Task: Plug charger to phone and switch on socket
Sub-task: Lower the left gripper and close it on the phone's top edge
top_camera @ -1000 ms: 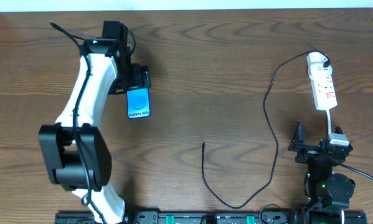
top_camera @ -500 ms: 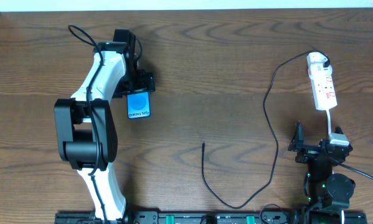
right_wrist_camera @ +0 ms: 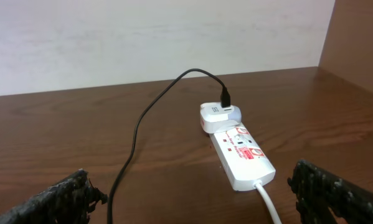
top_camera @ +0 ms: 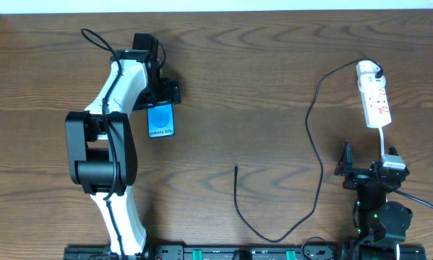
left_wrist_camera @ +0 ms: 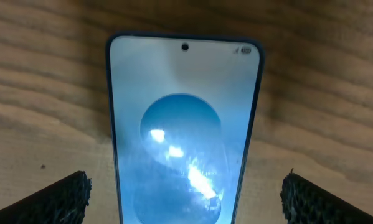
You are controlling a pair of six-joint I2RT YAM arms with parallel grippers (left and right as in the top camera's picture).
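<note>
The phone (top_camera: 160,120) lies flat on the table at the left, its blue screen up. In the left wrist view the phone (left_wrist_camera: 183,137) fills the middle. My left gripper (top_camera: 160,101) hovers over the phone's far end, open wide, a finger (left_wrist_camera: 49,199) on each side with table showing in both gaps. The charger's black cable (top_camera: 314,155) runs from a white adapter (top_camera: 370,70) on the socket (top_camera: 377,105) down the table. Its loose plug tip (top_camera: 236,168) lies mid-table. My right gripper (top_camera: 368,165) stands open just short of the socket (right_wrist_camera: 242,152), holding nothing.
The socket's white cord (top_camera: 384,141) runs toward my right gripper's base. The cable loops near the front edge (top_camera: 274,238). A pale wall (right_wrist_camera: 155,37) backs the table, with a wooden side panel (right_wrist_camera: 360,43) at the right.
The left arm has folded, its elbow swinging up and right. Its gripper came down over the phone's far end, still open. The right arm, cable and socket have not moved.
</note>
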